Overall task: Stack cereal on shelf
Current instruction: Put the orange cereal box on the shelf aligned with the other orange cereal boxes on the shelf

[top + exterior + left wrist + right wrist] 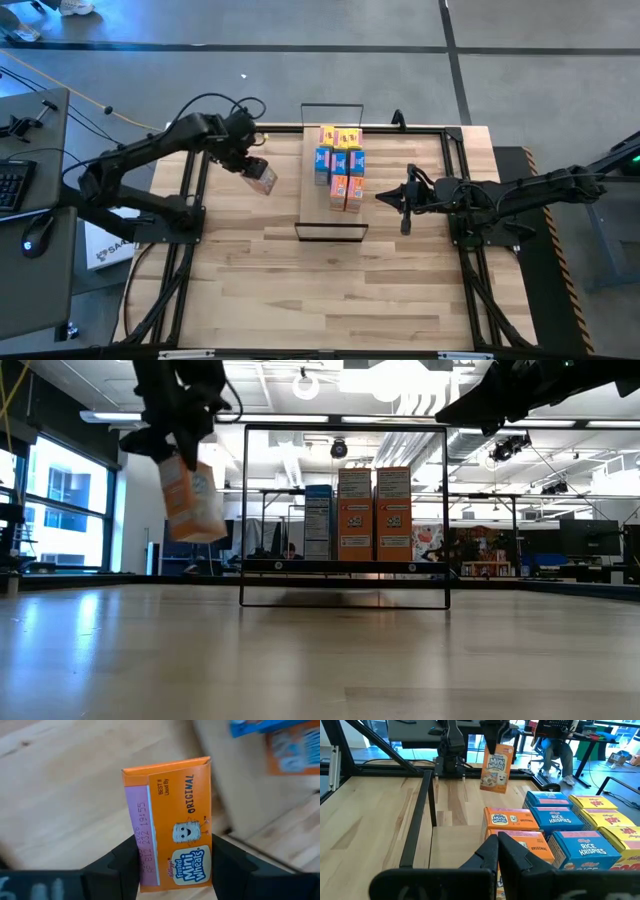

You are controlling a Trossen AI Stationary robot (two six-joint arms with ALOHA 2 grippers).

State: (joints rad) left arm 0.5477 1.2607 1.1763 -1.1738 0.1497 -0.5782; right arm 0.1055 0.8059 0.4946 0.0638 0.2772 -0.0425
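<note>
Left gripper (258,172) is up off the surface (300,290), just left of the shelf (310,210), fingers (122,862) clamped on the two broad faces of an orange Mini-Wheats box (263,177). Box hangs tilted in the low view, clear of the wood, its long axis running out past the fingertips. Shelf lies to the robot's right of that box, near but not touching; the left arm is the nearer one for this placement. On the shelf, the stacked cereal (340,165) sits in tight rows of orange, blue and yellow, bunched toward the far end and right half, so the bare board on the left side and near end looks like the open slot. Judgement: next move is a short carry rightward over the shelf edge, then level the box so it seats upright beside the orange ones. Right gripper (404,203) waits just right of the shelf, raised; its fingers look closed on nothing, though the angle is poor.
</note>
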